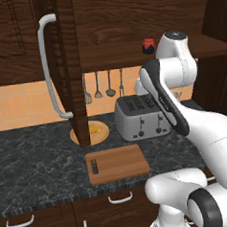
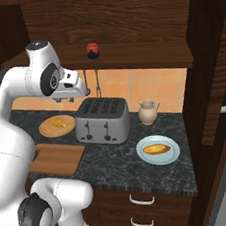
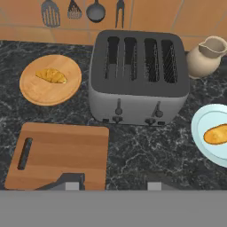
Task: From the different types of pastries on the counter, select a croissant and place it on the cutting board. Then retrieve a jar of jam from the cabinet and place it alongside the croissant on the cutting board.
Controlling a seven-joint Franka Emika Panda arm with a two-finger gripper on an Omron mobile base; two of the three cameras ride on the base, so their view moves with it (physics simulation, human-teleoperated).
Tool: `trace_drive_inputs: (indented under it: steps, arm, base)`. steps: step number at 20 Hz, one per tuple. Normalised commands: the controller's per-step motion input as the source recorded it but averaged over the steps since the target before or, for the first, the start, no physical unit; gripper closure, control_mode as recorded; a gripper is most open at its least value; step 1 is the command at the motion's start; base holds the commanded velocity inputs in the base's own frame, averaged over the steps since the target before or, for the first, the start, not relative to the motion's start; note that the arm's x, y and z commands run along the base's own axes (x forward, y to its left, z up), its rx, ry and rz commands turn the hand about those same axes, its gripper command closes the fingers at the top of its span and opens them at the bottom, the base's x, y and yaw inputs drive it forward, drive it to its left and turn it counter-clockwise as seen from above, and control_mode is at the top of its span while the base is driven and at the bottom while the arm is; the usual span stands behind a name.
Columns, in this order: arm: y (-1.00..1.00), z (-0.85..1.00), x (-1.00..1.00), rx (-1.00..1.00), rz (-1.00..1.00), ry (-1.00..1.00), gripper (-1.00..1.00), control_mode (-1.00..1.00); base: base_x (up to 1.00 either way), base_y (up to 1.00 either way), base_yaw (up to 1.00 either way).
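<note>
Evidently nothing has been picked up yet. From the left base view, the cabinet door (image 1: 69, 65) stands swung open toward the camera, its pale bar handle (image 1: 49, 67) facing out, which leaves the jar of jam (image 1: 149, 45) exposed on the shelf above the toaster (image 1: 140, 116). The cutting board (image 1: 117, 163) lies bare on the dark worktop (image 1: 32, 159), near the front edge, ready to receive both items.

From the right base view, the arm is raised over the toaster's left side with the end effector (image 2: 82, 91) just under the shelf; its finger spacing I cannot tell here. The croissant (image 2: 58, 123) sits on the round tan dish (image 2: 45, 131), while the oblong orange pastry (image 2: 157, 149) rests on a pale blue plate (image 2: 172, 157), beside the beige jug (image 2: 148, 111).

Looking down from the hand view, the croissant lies up and right of the board's slot handle (image 3: 25, 153). The finger tips (image 3: 71, 183) stand well apart, released and empty, probably surveying before descending toward the croissant.
</note>
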Motion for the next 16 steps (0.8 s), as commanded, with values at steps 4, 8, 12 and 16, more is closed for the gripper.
trace_drive_inputs:
  steps: [4, 8, 12, 16]
  arm:
    - [-0.2, 0.2, -0.42, 0.0, 0.01, 0.0, -1.0, -1.0]
    - [-0.33, 0.6, -0.16, 0.0, 0.0, 0.0, -1.0, -1.0]
    - [-0.02, 0.08, 0.18, 0.0, 0.0, -0.09, -1.0, -1.0]
    - [0.0, 0.53, 0.14, 0.0, 0.0, -0.18, -1.0, -1.0]
  base:
    - [0.0, 0.0, 0.0]
    - [0.0, 0.0, 0.0]
    - [0.0, 0.0, 0.0]
    - [0.0, 0.0, 0.0]
